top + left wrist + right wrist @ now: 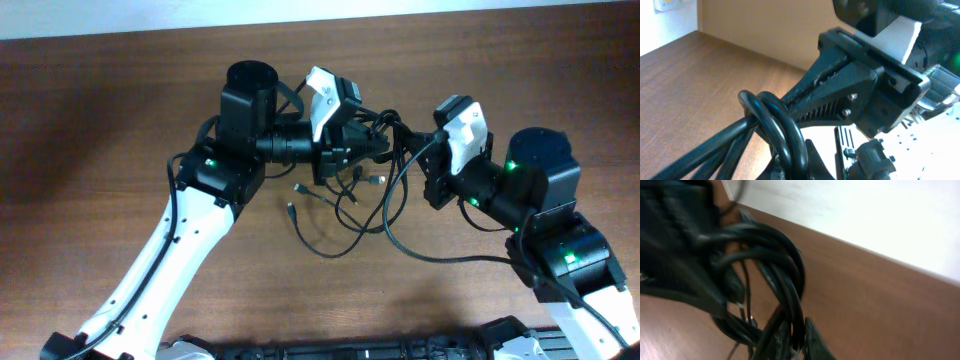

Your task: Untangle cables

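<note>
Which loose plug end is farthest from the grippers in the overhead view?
The leftmost plug, also lowest in that view, beside the left arm; the other two plugs sit higher, closer to the tangled cables.

From overhead, the knot in the cables (385,128) is partly hidden under the left arm (325,98) and the right arm (462,128). The plugs (372,180) are too small to tell apart. The right wrist view is blurred, and the bottom edge cuts off the right pincer (797,347).

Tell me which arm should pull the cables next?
Probably the right arm: its jaws are shut on the cables, and a loose strand trails toward its side. The left arm's jaws hold the bunch.
</note>
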### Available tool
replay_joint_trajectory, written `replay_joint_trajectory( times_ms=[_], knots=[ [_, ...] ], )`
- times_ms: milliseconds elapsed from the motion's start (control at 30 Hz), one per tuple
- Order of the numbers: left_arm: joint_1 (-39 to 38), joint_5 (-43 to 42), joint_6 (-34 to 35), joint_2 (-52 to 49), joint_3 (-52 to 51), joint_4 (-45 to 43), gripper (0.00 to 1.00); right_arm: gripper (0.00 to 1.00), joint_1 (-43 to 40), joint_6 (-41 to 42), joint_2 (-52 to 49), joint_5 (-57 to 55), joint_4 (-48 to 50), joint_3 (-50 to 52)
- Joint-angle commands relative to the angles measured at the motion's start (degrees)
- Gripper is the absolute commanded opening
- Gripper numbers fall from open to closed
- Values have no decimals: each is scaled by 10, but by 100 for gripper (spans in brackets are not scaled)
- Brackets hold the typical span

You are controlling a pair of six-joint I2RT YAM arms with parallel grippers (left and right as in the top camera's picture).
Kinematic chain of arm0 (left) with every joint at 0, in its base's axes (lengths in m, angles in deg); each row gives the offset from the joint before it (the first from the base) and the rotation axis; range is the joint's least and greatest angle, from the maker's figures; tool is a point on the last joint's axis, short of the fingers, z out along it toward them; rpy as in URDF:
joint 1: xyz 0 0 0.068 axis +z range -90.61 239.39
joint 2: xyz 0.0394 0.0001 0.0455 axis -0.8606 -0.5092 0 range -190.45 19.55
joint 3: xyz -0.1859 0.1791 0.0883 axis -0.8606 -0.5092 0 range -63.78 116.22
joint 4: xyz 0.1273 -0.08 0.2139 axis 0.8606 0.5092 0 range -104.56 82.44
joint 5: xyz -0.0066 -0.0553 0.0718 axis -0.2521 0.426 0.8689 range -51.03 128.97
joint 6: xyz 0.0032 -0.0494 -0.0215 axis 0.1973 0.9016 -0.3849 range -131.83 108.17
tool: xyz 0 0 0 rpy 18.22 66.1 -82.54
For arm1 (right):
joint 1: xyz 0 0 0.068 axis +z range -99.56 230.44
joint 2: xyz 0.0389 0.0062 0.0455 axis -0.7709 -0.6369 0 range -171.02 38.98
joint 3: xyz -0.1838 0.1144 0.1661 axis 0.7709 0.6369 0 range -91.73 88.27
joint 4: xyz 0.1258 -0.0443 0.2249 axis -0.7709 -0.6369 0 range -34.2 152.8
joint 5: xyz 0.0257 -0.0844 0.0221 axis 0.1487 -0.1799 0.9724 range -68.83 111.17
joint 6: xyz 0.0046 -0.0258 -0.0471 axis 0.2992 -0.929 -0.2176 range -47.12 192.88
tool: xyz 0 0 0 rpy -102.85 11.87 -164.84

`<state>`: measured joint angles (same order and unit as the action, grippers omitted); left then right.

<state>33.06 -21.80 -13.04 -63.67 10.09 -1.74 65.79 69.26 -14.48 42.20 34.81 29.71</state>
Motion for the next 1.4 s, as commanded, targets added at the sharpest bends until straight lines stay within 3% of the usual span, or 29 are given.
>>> replay_joint_trajectory(
  times_ms=[0,200,333,400,533,633,767,933,1133,1367],
  knots=[
    [3,5,17,7,11,-26,0,4,-4,119,-2,-166,-30,-8],
    [4,-20,16,24,11,-46,0,4,-5,191,-8,-235,-64,-8],
    [4,-3,16,29,11,-43,0,4,-4,186,-10,-224,-65,-8],
    [5,19,16,29,11,-30,0,4,-4,133,-5,-186,-56,-8],
    [10,32,-31,28,11,-4,0,60,-4,42,16,-84,-36,-8],
    [16,31,-61,28,11,2,0,72,-4,3,33,-33,-35,-8],
    [16,5,-115,28,11,2,0,74,-4,-52,50,23,-35,-8],
    [16,-40,-243,28,11,37,0,73,-4,-76,51,28,-33,-8],
    [16,-121,-289,28,11,40,0,73,-4,-82,51,28,-20,-8],
    [16,-130,-291,28,11,40,0,72,-4,-84,51,52,-12,-8]
  ],
)
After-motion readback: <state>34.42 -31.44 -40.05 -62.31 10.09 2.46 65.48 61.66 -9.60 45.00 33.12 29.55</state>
